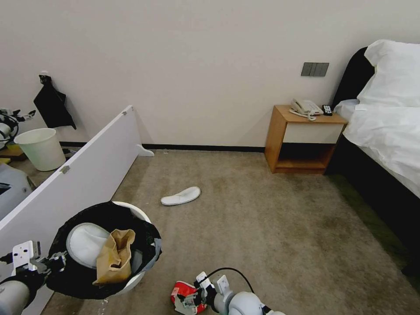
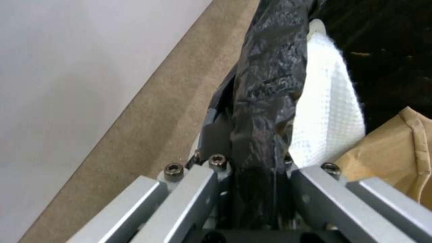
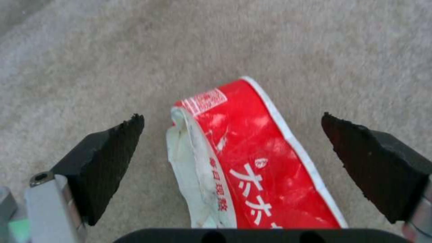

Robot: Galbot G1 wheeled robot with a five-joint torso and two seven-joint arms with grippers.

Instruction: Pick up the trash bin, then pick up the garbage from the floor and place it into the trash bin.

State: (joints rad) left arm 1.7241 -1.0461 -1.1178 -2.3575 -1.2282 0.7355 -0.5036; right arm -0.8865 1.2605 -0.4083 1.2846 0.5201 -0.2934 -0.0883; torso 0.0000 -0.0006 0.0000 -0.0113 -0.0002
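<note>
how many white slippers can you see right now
2. One flat white slipper lies on the carpet mid-room, near the white panel's far end. The other white slipper is inside the black-lined round white trash bin, beside a brown paper bag. More could be hidden under the bag.

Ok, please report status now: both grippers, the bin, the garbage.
Left gripper shut on trash bin rim. Right gripper open around red wrapper on carpet. Slipper on floor ahead. Nothing blocking.

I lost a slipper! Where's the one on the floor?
The slipper lies on the carpet mid-room in the head view, beyond the bin, toward the nightstand.
</note>
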